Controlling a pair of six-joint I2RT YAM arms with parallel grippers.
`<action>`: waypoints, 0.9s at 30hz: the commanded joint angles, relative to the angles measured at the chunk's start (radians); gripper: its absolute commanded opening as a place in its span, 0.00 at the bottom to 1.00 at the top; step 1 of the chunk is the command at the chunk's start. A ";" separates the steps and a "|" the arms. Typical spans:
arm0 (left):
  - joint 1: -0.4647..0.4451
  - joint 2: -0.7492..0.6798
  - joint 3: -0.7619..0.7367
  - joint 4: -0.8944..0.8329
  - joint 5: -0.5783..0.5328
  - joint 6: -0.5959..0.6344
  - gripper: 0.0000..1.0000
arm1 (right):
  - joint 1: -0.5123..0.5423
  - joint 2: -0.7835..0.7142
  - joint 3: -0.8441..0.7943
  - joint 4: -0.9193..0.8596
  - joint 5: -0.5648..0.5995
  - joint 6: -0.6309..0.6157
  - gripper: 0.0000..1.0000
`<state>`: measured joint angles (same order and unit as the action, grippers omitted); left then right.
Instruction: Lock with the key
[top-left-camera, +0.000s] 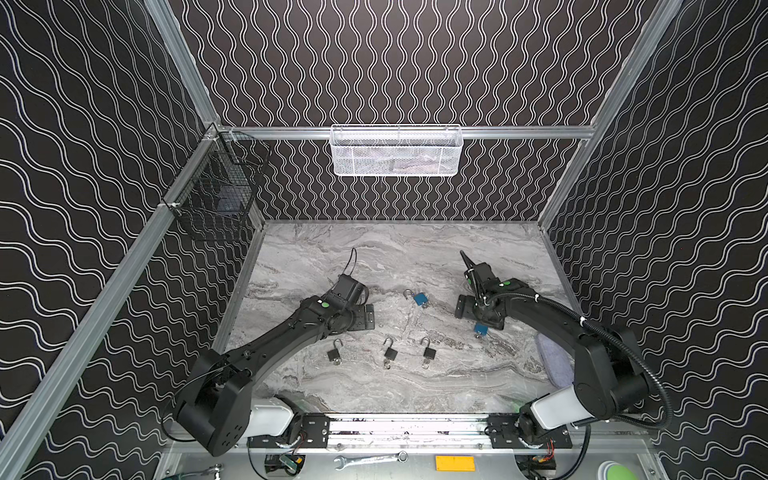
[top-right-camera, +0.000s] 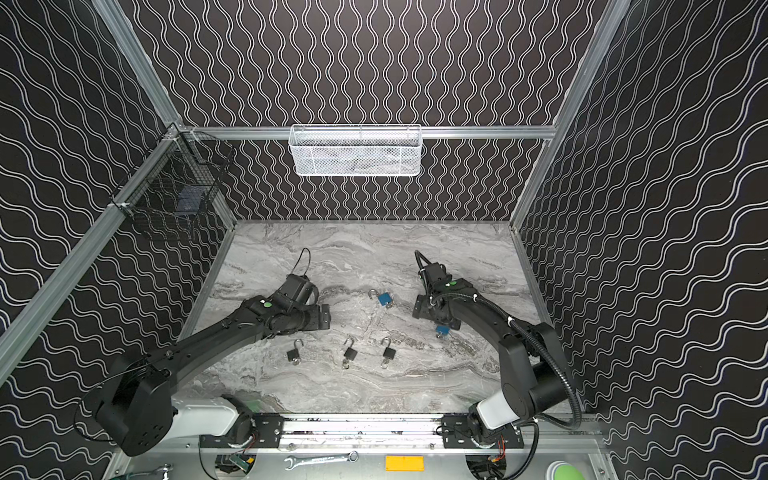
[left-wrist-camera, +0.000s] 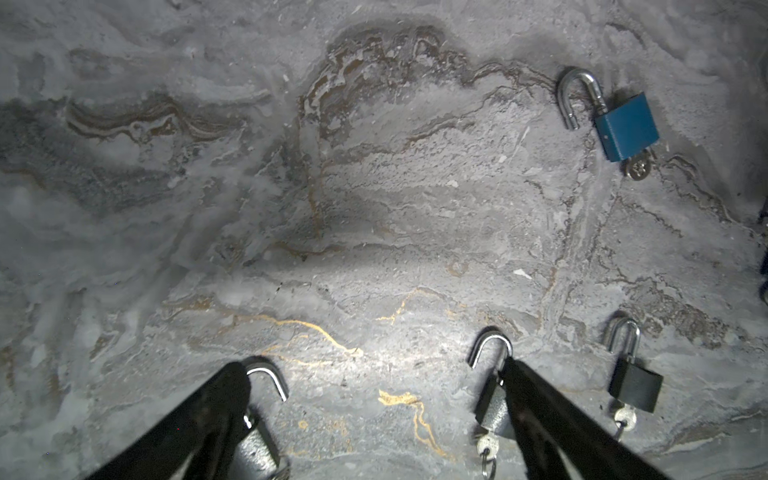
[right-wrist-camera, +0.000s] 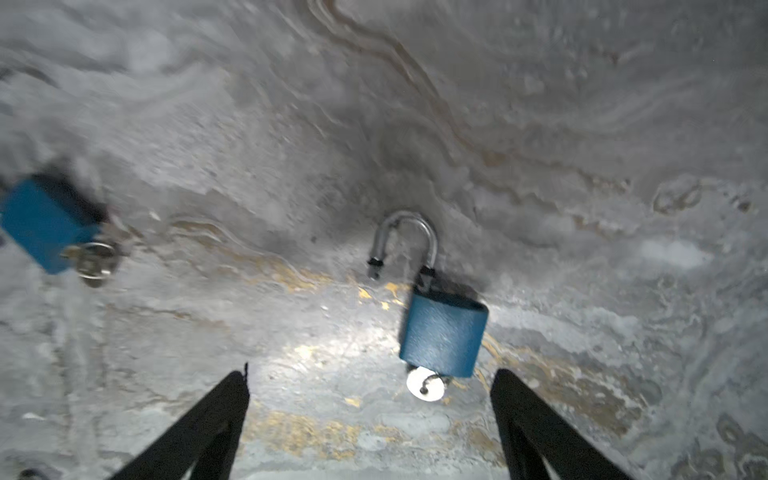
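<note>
Two blue padlocks and three black ones lie on the marble table (top-left-camera: 374, 257), each with a silver key in its base. My right gripper (right-wrist-camera: 370, 380) hovers open just short of one blue padlock (right-wrist-camera: 442, 332) (top-left-camera: 481, 329), whose shackle is open and whose key (right-wrist-camera: 426, 384) sits nearest the fingertips. The other blue padlock (top-left-camera: 420, 298) (left-wrist-camera: 625, 126) lies mid-table, shackle open. My left gripper (left-wrist-camera: 372, 374) (top-left-camera: 360, 320) is open and empty above the black padlocks; its fingers partly cover two of them (left-wrist-camera: 259, 449) (left-wrist-camera: 492, 411). A third black padlock (left-wrist-camera: 633, 384) lies beside.
A white mesh basket (top-left-camera: 395, 151) hangs on the back wall and a black wire basket (top-left-camera: 216, 195) on the left wall. A grey-purple cloth (top-left-camera: 552, 361) lies at the table's right edge under the right arm. A wrench (top-left-camera: 370, 459) rests below the front rail.
</note>
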<state>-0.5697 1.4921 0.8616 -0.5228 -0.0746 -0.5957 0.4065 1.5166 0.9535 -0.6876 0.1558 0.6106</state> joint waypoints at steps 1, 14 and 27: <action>0.001 0.007 0.010 0.046 0.038 0.043 0.99 | -0.001 -0.016 -0.016 -0.030 0.010 0.077 0.90; 0.004 -0.002 0.020 0.055 0.095 0.076 0.98 | -0.050 0.028 -0.054 0.018 0.008 0.085 0.81; 0.007 -0.044 0.022 0.037 0.085 0.067 0.95 | -0.123 0.061 -0.078 0.089 -0.055 0.008 0.68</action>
<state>-0.5640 1.4521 0.8764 -0.4953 0.0101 -0.5423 0.2848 1.5700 0.8783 -0.6178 0.1188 0.6369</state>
